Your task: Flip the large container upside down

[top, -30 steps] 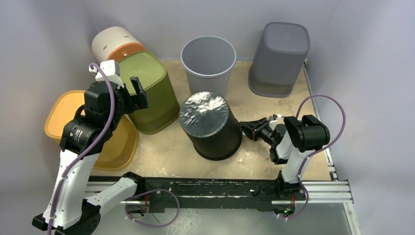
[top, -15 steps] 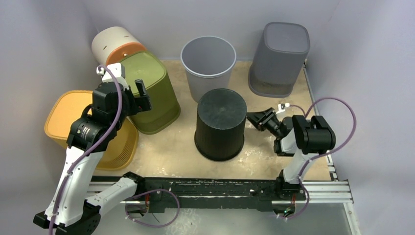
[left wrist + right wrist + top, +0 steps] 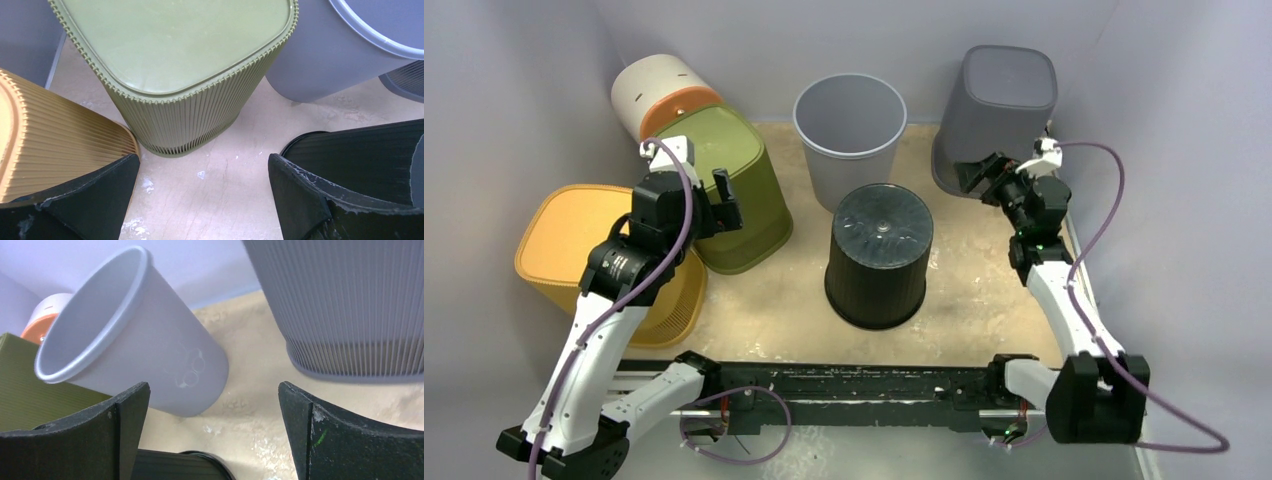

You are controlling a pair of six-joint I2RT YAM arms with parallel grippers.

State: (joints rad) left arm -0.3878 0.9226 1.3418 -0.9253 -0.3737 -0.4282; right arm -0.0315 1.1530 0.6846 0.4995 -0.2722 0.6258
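The large container point(image 3: 879, 255) is a black ribbed bin in the middle of the table, standing mouth down with its flat base facing up. Nothing touches it. Its side shows at the right of the left wrist view point(image 3: 360, 155) and its edge at the bottom of the right wrist view point(image 3: 180, 465). My left gripper point(image 3: 714, 205) hovers open beside the olive bin, well left of the container, its jaws point(image 3: 202, 195) wide apart over bare table. My right gripper point(image 3: 980, 178) is open and empty near the grey ribbed bin at the back right, jaws point(image 3: 212, 430) spread.
An olive ribbed bin point(image 3: 729, 185) and a yellow one point(image 3: 574, 250) sit mouth down at the left, with a white-and-orange container point(image 3: 659, 90) behind. A grey round bin point(image 3: 849, 125) stands upright at the back. A grey ribbed bin point(image 3: 999, 115) is at the back right.
The black container went from tilted to standing flat on its mouth. My right gripper opened, let it go and swung up to the back right. The left arm shifted slightly right.
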